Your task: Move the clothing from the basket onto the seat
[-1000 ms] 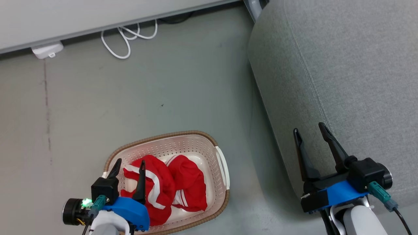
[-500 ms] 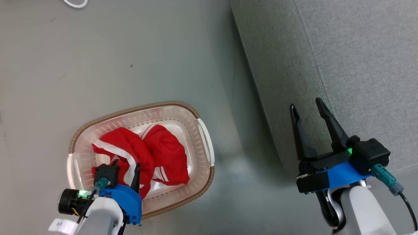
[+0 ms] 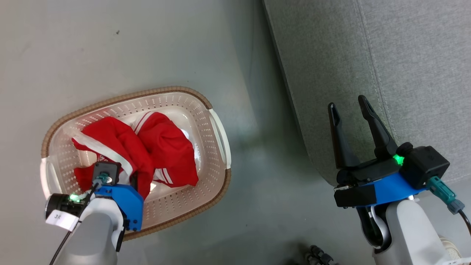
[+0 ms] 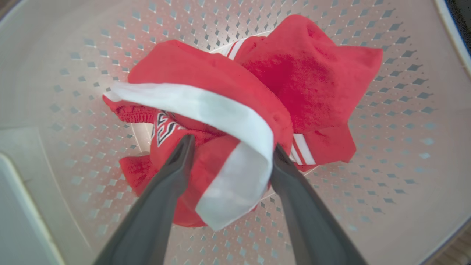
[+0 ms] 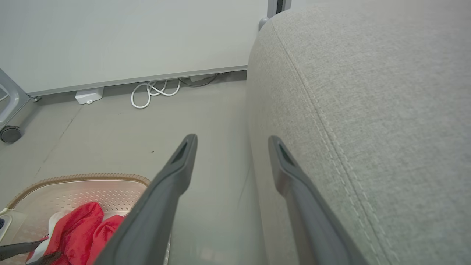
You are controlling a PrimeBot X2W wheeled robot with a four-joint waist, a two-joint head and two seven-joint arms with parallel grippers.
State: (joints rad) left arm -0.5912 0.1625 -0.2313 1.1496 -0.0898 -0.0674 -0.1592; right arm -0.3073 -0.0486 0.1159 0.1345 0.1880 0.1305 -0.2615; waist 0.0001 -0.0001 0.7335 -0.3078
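Since the left gripper [image 4: 232, 143] pointed down into the basket [image 3: 121, 96], its blue mount hid the fingers in the head view. The left wrist view showed them spread wide, one on either side of a white-trimmed fold of the clothing [image 3: 158, 143]. Cloth bulged between them and was not pinched. Could not tell whether the tips touched the basket bottom. A dark object [image 3: 316, 254] at the near edge of the head view was cut off and unidentifiable.

The right gripper [image 3: 347, 101] hung over the rounded left edge of the seat [image 3: 404, 55], fingers wide apart, nothing between them. The grey floor [image 3: 128, 44] ran between basket and seat, which stood apart. At the far wall lay a looped white cable [image 5: 152, 92] and a small white box [image 5: 88, 96], with a caster wheel [image 5: 10, 133] at far left.

The basket sat on the floor left of the seat. Both red garments were bunched in its middle, the white-trimmed one on the left touching the striped one on the right.
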